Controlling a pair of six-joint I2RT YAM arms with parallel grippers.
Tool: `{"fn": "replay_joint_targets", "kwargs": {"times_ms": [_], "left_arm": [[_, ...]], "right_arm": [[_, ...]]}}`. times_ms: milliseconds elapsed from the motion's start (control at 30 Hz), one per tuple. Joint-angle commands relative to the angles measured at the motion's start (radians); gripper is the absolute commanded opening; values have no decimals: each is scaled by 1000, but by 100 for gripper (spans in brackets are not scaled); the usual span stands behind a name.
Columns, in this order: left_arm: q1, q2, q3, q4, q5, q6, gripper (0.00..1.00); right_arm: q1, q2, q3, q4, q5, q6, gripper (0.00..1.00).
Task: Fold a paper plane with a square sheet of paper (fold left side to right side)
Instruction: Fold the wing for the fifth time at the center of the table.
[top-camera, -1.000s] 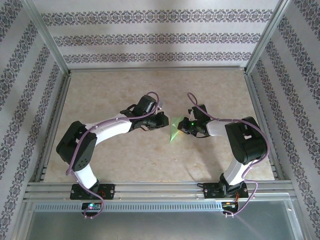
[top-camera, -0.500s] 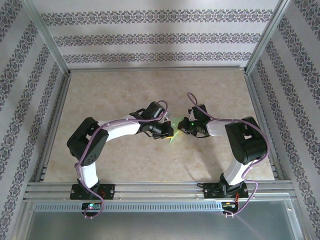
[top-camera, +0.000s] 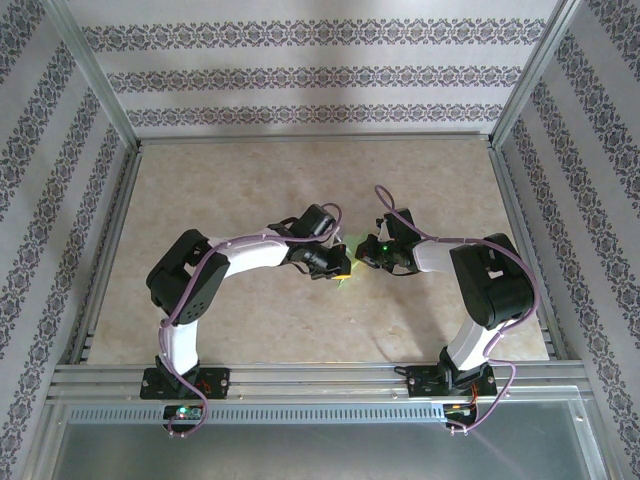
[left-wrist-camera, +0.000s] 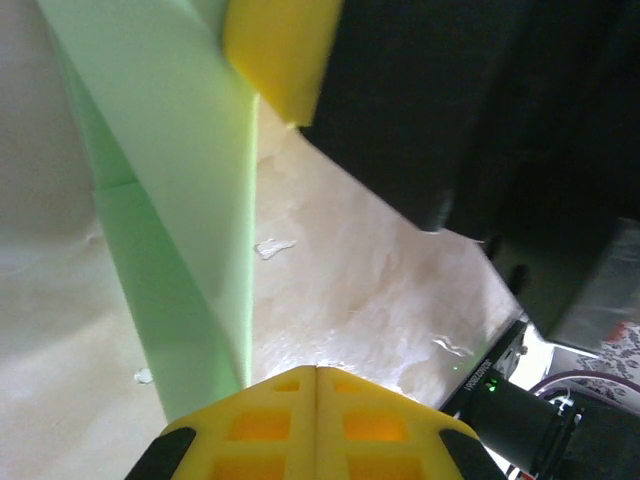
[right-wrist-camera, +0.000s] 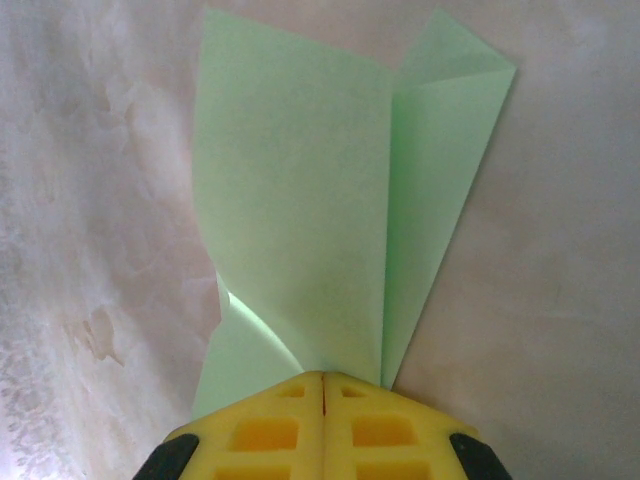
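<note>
Beige marbled surface (top-camera: 200, 200) is sitting inside walls (top-camera: 300, 75) of striped, patterned wallpaper with aluminium framing (top-camera: 97, 80). Folded green paper sheet (right-wrist-camera: 300, 230) is lying mid-surface. Right end effector (right-wrist-camera: 322, 378) is pressing on its end with fingers closed, and left end effector (left-wrist-camera: 317, 372) is sitting closed right beside it.

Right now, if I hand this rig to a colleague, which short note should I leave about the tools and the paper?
Left tool: closed, its tips at one end of the green paper; a grip is not certain.
Right tool: closed, seemingly pinching the paper's narrow end.
Paper: near the middle of the table, between both tools.
Done: several folds, with layers and creases visible.
Left: finish the folds into a dart, then release.
</note>
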Motion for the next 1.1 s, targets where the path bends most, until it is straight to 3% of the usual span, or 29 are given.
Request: {"fn": "replay_joint_targets", "kwargs": {"times_ms": [0, 1067], "left_arm": [[-11, 11, 5, -44, -12, 33, 5], [-11, 68, -53, -8, -24, 23, 5]], "right_arm": [[18, 51, -25, -113, 52, -29, 0], [23, 59, -17, -119, 51, -31, 0]]}}
